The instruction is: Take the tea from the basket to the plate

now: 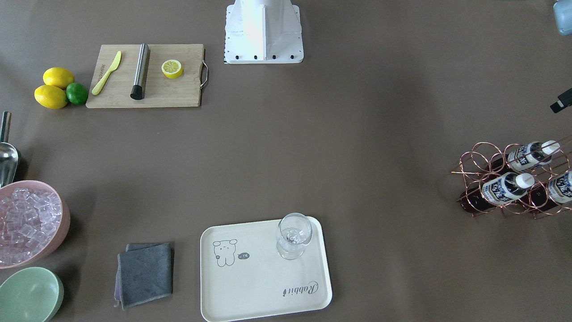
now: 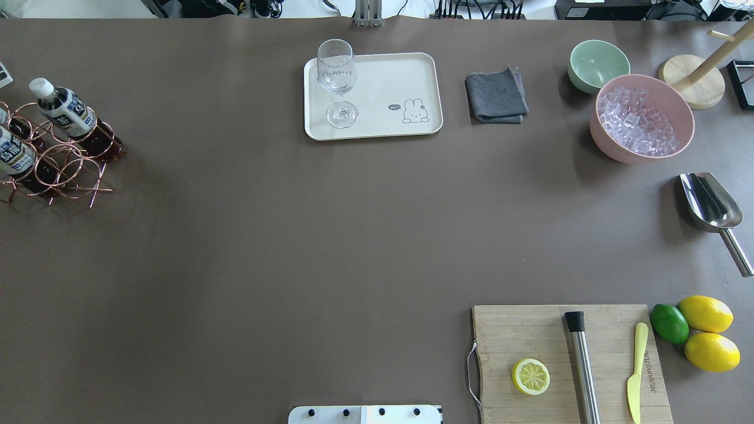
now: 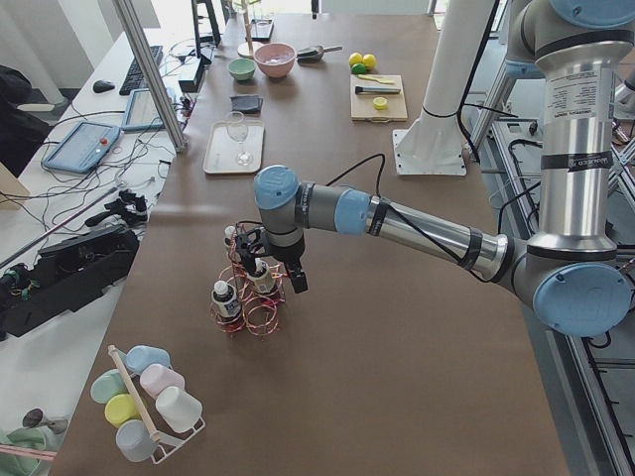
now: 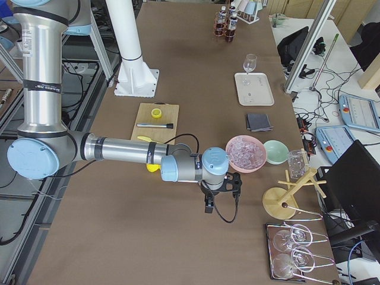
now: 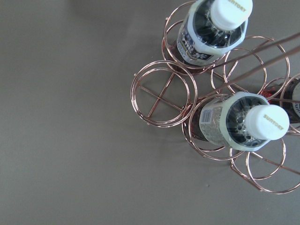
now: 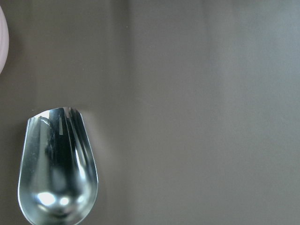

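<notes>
Tea (image 5: 234, 124) in basket (image 5: 161, 97); plate (image 1: 259, 286) well apart

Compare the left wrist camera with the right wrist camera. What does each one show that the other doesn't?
Only the left wrist view shows the wire basket from above, with tea bottles standing in some of its rings while other rings are empty. Only the right wrist view shows the metal scoop lying on the table, with a pale curved edge at the frame's left, probably the pink bowl. Both share only the same bare brown table surface.
</notes>
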Tool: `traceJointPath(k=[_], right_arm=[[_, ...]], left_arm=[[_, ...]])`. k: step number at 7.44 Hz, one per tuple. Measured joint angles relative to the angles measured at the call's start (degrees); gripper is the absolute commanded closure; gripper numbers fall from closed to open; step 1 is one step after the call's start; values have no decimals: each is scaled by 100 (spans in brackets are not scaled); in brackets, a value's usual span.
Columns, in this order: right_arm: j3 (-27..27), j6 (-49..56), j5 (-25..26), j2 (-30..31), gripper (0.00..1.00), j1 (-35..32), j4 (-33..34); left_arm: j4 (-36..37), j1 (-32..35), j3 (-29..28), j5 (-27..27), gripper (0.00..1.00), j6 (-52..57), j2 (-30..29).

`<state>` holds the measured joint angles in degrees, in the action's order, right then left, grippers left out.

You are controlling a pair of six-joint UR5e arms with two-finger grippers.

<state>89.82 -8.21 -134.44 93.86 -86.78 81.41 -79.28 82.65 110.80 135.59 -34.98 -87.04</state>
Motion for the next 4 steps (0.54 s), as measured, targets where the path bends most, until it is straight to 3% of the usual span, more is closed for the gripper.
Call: traceJointPath(k=[1, 2, 3, 4], right_arm=[[7, -5, 2, -11, 0, 13, -2], [24, 5, 17, -20, 0, 37, -2], [48, 2, 31, -23, 0, 66, -2], [67, -5, 36, -24, 0, 90, -2]], left_arm=[[799, 140, 389, -13, 2, -309, -154], [2000, 276, 625, -42, 2, -464, -692], [3053, 400, 620, -199, 2, -582, -1329], [3600, 556, 484, -314, 2, -964, -1746]])
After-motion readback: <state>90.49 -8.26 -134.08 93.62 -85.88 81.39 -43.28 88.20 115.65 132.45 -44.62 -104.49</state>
